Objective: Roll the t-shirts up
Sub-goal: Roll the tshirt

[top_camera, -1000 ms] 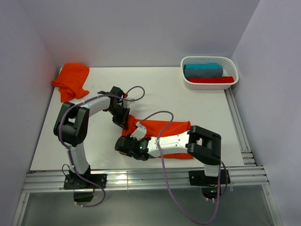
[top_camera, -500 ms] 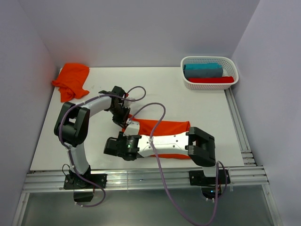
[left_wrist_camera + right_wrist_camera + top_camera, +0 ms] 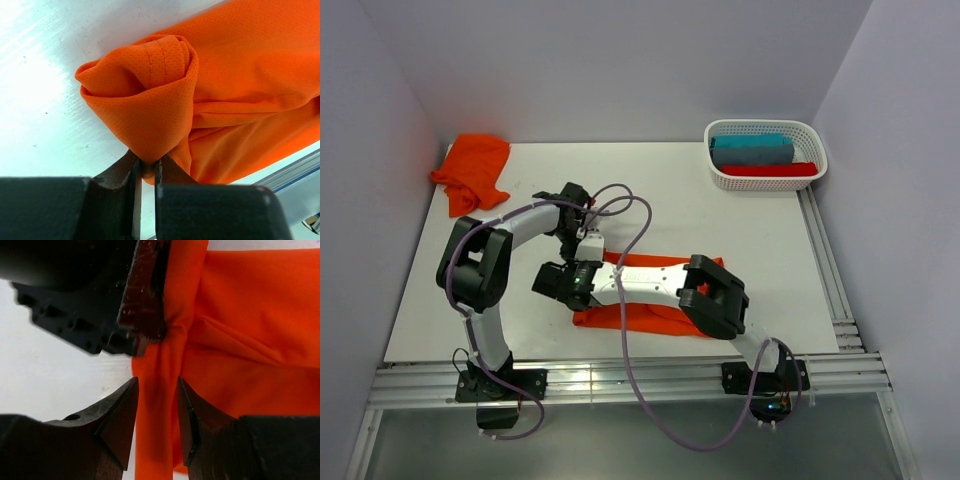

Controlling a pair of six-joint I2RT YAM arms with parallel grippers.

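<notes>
Right claw [image 3: 157, 390] forward, astride t-shirt [image 3: 250, 340]

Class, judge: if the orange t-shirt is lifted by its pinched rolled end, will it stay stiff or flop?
Probably floppy: the t-shirt creases softly where the left end effector pinches it. Likely light; the mesh looks thin. The loose roll may unwind.

your overhead view is evenly, softly lit, with a glare patch on the rail [image 3: 570, 378] at bottom centre and only faint shadows under the arms [image 3: 480, 270]. in the left wrist view the table [image 3: 40, 75] blows out white at upper left, yet the t-shirt [image 3: 240, 75] weave is sharp. your right wrist view is softer: the fingers [image 3: 119, 417] at the bottom are dark and blurred.
</notes>
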